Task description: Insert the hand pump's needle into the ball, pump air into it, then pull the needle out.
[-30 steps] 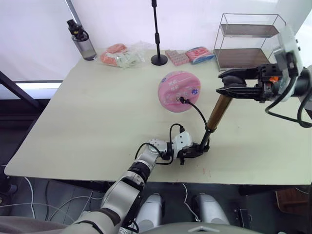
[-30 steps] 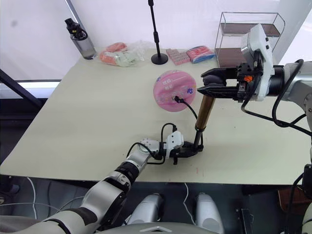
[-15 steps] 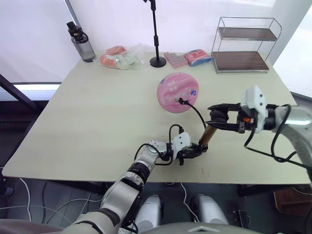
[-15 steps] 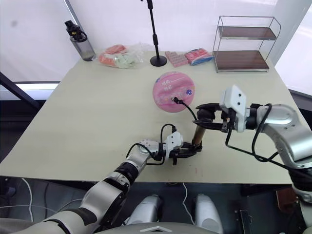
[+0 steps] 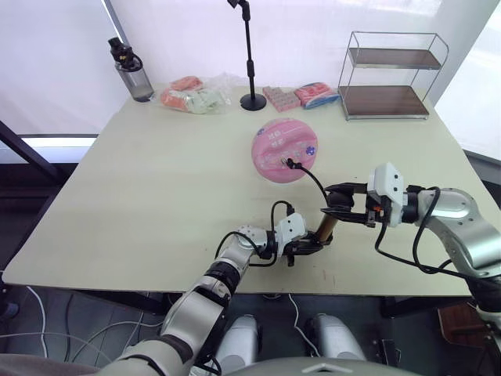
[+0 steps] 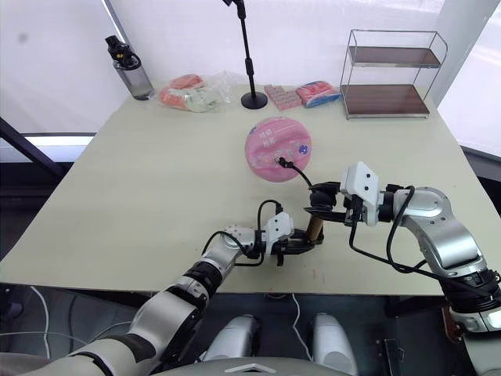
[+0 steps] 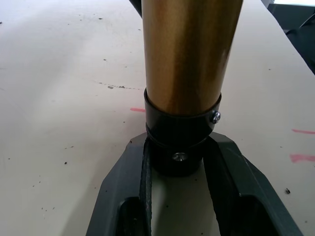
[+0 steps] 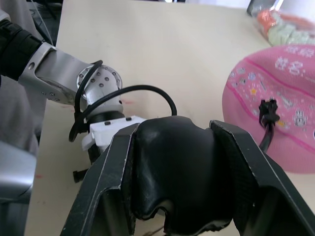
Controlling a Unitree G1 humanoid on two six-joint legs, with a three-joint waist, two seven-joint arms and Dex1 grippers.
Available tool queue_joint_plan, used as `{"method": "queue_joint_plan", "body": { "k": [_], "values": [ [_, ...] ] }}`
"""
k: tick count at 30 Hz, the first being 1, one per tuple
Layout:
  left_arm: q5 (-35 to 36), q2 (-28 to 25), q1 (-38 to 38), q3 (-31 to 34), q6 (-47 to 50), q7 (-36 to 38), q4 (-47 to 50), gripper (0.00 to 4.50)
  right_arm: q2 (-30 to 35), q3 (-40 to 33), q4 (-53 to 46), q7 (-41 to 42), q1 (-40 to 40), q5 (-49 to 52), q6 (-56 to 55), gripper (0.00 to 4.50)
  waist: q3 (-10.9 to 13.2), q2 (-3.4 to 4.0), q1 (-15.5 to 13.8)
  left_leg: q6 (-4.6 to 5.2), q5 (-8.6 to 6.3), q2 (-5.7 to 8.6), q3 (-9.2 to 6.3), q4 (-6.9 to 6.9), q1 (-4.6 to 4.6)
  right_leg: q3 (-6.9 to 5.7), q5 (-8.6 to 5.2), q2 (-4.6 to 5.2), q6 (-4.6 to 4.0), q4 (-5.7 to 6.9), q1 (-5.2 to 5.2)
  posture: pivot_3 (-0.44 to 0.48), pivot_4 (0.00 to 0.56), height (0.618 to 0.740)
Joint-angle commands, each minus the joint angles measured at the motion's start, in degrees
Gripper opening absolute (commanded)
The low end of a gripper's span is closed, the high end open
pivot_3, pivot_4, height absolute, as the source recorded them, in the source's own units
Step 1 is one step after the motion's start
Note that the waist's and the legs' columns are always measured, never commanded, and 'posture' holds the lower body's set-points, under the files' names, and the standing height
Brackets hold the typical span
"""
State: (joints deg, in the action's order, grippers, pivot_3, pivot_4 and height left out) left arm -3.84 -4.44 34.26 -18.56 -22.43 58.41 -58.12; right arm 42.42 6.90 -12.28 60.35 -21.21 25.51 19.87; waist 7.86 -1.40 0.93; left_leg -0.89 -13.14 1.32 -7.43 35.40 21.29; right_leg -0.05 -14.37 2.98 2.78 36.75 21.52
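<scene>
Pump stands near table's front edge, L gripper clamped on its base cap, R gripper closed round the handle, needle seated in ball just beyond: stroke straight along barrel, base pinned, hose slack.

The needle cannot be made out: only the black fitting at the hose tip shows where it meets the pink ball, and the ball's printed pictures show clearly only in the right wrist view, while its text is too small to read. The right gripper covers the hand pump's handle. In the left wrist view the pump's gold barrel is cut off at the picture's edge.
</scene>
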Motion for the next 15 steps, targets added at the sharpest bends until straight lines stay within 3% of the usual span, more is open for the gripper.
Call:
{"method": "queue_joint_plan", "body": {
  "k": [1,15],
  "values": [
    [-3.32,-2.65,-3.41,-1.46,3.16,0.47,-5.53,1.09,3.75,-5.29,-4.35,1.75,-4.79,6.09,7.52,1.80,0.12,0.18,-0.01,0.00,0.00,0.01,0.00,0.00,0.07,0.00,0.00,0.00,0.00,-0.01,0.05,0.000,0.150,0.731],
    [-3.37,-2.79,-3.59,-1.58,2.94,0.85,-5.33,1.09,11.01,-15.73,-6.32,2.50,-19.17,20.30,23.08,1.80,0.61,0.52,-0.08,0.01,0.01,0.08,-0.05,0.05,0.45,-0.07,0.01,0.07,0.01,-0.03,0.37,0.000,0.150,0.731]
  ]
}}
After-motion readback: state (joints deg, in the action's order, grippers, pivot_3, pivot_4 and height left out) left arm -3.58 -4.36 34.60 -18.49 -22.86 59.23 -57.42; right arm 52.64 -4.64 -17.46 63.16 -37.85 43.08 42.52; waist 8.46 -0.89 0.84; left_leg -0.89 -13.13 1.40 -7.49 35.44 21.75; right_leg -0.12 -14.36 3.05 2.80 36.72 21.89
